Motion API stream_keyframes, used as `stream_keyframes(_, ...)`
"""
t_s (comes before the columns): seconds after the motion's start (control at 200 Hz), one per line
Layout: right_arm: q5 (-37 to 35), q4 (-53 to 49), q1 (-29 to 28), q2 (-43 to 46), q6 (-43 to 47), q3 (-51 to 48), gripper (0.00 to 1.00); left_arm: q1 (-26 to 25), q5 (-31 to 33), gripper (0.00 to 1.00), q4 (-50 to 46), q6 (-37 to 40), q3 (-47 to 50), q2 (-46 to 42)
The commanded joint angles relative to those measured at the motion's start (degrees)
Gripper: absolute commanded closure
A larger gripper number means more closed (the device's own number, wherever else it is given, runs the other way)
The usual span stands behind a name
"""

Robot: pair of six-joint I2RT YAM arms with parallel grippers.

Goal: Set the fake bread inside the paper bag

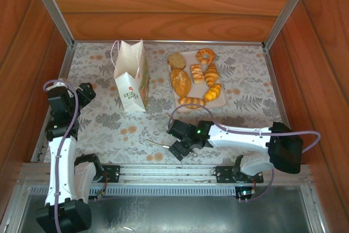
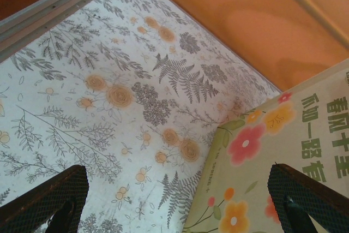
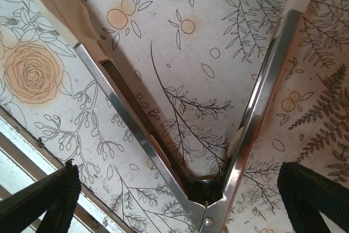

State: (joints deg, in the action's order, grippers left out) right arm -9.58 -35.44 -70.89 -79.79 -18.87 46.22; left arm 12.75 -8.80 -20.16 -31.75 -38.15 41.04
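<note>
Wide-open fingers of your right gripper (image 3: pixel 177 197) straddle the hinge end of the tongs (image 3: pixel 131 119), gripping nothing; prob. lined up so you can squeeze them shut. Your left gripper (image 2: pixel 180 197) is released too, parked beside the paper bag (image 2: pixel 283 145), likely to steady it. All the bread (image 1: pixel 180 82) sits on the tray (image 1: pixel 214 64), just right of the bag, which stands upright w/ mouth up for loading.

The bag (image 1: pixel 130 77) is white with a red-green logo; its face is pale green with pink and orange flowers. The bread (image 1: pixel 180 82) is golden-brown, the tray (image 1: pixel 190 54) beige. The tablecloth (image 1: pixel 240 80) is white with grey ferns and orange blooms. The tongs (image 3: pixel 262 99) are silver.
</note>
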Motion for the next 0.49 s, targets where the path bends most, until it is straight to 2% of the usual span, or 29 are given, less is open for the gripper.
stream_keyframes(0.0,1.2,0.38,-0.13,-2.12,-0.97,0.19,0.0,0.37,0.56,0.1,1.19,0.72,-0.08,-0.78)
stream_keyframes(0.49,-0.25,7.64,2.56,-6.72,0.77,-1.3,0.0,0.42,0.8,0.1,1.0,0.81,-0.39,-0.78)
